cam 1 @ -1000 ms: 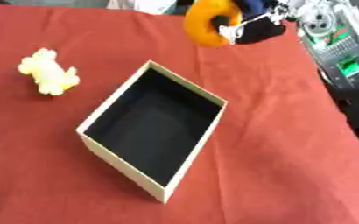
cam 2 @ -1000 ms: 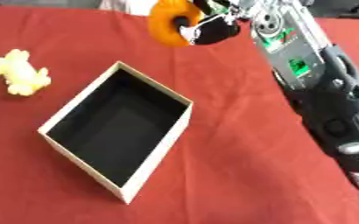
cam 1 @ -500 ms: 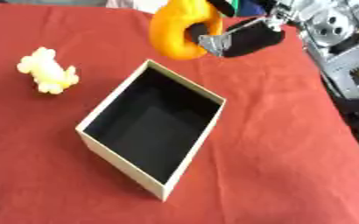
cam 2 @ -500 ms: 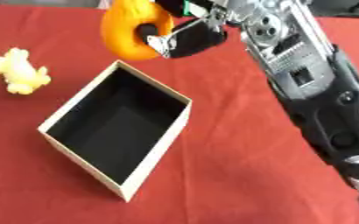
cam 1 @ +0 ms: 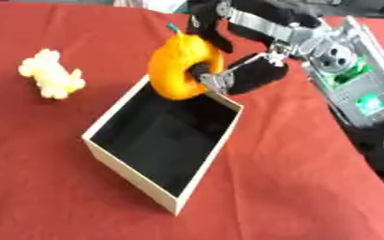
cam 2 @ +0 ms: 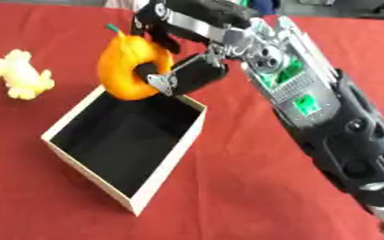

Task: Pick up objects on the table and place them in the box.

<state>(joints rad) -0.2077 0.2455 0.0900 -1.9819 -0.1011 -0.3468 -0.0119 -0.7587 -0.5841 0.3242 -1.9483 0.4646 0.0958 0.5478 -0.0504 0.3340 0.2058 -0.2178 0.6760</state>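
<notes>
Orange and round, with a small green stem on top, the toy pumpkin (cam 1: pixel 181 65) had travelled over the last second from the far 1 o'clock part of the red tablecloth (cam 1: pixel 293 187) down toward the middle, and it hung over the far rim of the open box (cam 1: pixel 129 178), at about 12 o'clock of the box's black interior. The right hand (cam 1: pixel 240 75) held it with fingers and thumb curled around it, one dark finger pushed into the hollow at its centre, the arm reaching in from 4 o'clock. It had not been let go: it sat above the rim, not inside. That shift meant the carry was nearly finished, and by my reading a short lowering and a release remained. A pale yellow soft toy (cam 1: pixel 52 75) lay on the cloth at 10 o'clock of the box, well apart, not yet collected. No left hand showed in either view.
</notes>
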